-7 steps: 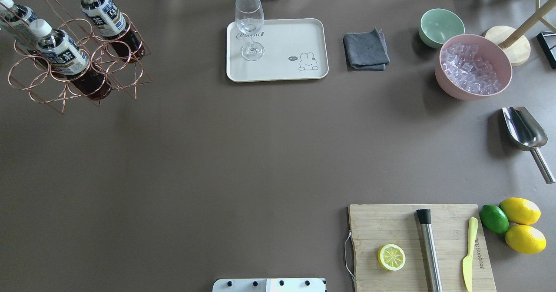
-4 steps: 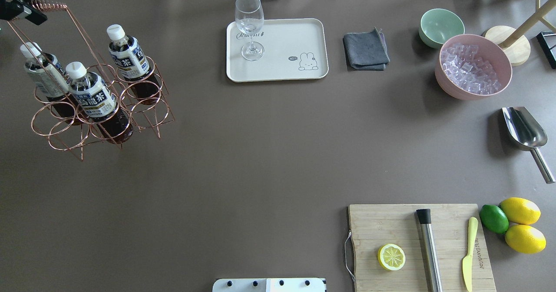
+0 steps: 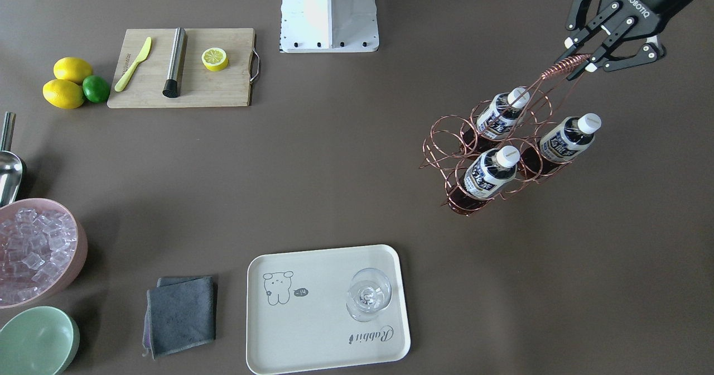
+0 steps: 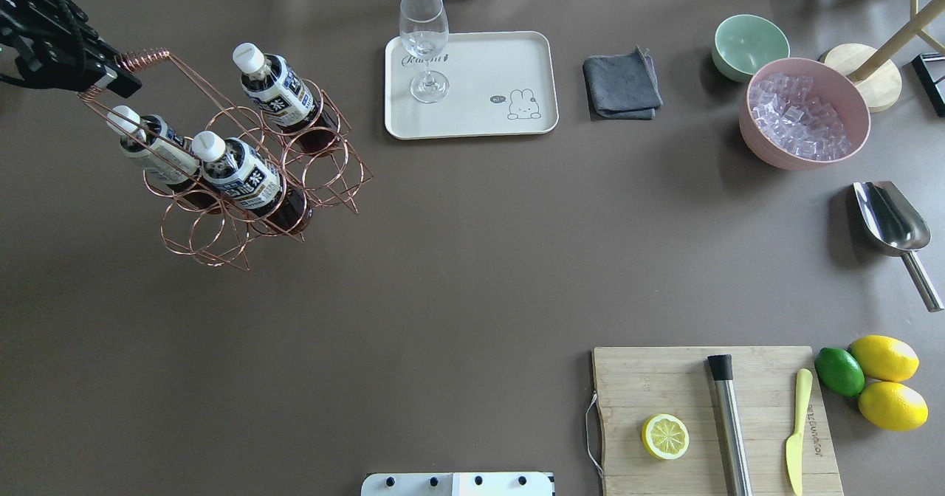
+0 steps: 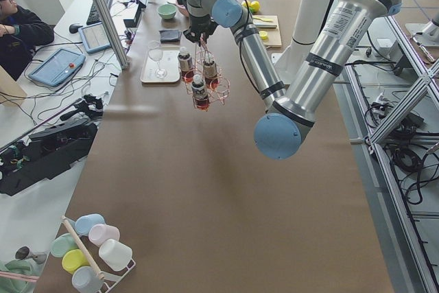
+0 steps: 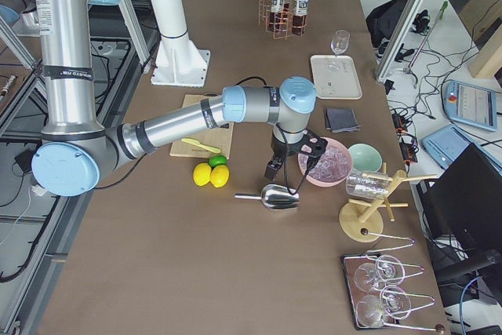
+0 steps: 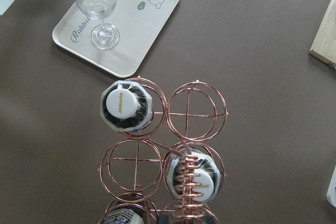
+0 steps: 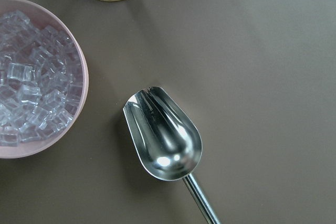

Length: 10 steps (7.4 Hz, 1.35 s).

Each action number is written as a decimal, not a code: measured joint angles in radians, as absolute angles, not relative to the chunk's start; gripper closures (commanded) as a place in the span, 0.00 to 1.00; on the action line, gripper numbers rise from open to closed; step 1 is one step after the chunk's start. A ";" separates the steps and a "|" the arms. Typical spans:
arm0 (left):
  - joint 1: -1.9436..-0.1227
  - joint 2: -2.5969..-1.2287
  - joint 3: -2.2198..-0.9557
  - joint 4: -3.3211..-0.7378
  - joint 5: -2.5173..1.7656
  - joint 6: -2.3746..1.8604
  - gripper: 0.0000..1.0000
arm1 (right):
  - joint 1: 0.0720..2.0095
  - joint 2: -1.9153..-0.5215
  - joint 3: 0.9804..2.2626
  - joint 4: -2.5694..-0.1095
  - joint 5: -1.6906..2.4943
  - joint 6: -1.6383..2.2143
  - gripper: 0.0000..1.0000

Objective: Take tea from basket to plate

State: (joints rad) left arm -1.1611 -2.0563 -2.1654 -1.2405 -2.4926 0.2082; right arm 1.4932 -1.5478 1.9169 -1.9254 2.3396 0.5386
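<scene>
The left end effector point(image 3: 581, 63) is clamped on the coiled top of the thin wire handle, and the basket point(image 7: 197, 113) hangs from it, tilted, apparently clear of the desk point(image 4: 443, 274). 3 alike bottles ride in its cells. The tea point(image 4: 277, 94) nearest the plate point(image 4: 509, 57) sits in the cell at 1 o'clock of the rack in the overhead view. The plate lies near, at about 2 o'clock from the basket.

The step looks like bringing the rack within reach of the plate before any bottle is drawn:
- Carry slowly, since a rack held by 1 thin wire will swing and the top-heavy bottles lean with it.
- Set it down flat on the desk beside the plate's 9 o'clock edge, not on it.
- Stay off the stemmed glass point(image 4: 424, 46), which stands on the plate's 10 o'clock corner and would tip easily.
- Later, take the tea below its white cap and lift straight up so it clears the ring.

Hard to make out:
- Whether any basket foot touches the desk.
- The 3rd bottle point(image 7: 123, 216), cut off at the left wrist view's 6 o'clock edge.
- The right end effector: its wrist view shows only a metal scoop point(image 8: 165, 140) and the pink bowl of ice point(image 8: 31, 77), no fingers, though the right view shows it is open.
</scene>
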 measured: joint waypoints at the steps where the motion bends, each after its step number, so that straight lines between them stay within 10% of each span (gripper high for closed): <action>1: -1.130 -2.073 -2.169 -1.248 -2.488 0.192 1.00 | 1.489 -1.547 1.917 -1.924 2.339 0.538 0.00; 10: -0.788 -2.254 -2.163 -1.387 -2.140 0.244 1.00 | 1.476 -1.571 1.924 -1.908 2.309 0.358 0.00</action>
State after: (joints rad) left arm -0.7879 -2.2538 -2.1626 -1.3873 -2.1400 0.2437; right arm 1.4758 -1.5705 1.9238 -1.9076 2.3095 0.3578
